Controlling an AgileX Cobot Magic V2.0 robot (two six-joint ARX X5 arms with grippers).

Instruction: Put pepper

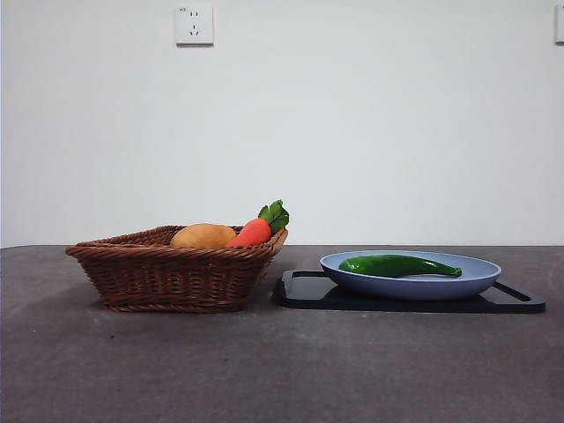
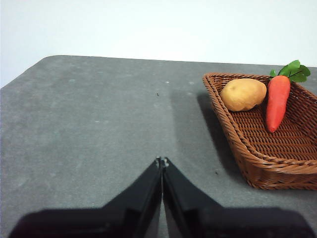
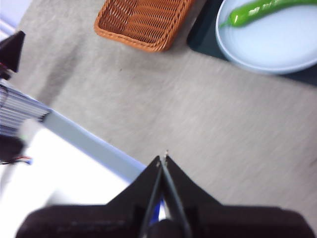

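pepper (image 1: 398, 264) on plate (image 1: 480, 275) | potato (image 1: 204, 236), carrot (image 1: 252, 232) in basket (image 1: 167, 278) | both grippers pressed together

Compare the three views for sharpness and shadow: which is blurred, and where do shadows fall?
Front view: sharp, with a soft shadow beneath the basket. Left wrist view: sharp, the basket's shadow falling on the table beside it. Right wrist view: motion-blurred, the pepper and blue plate smeared.
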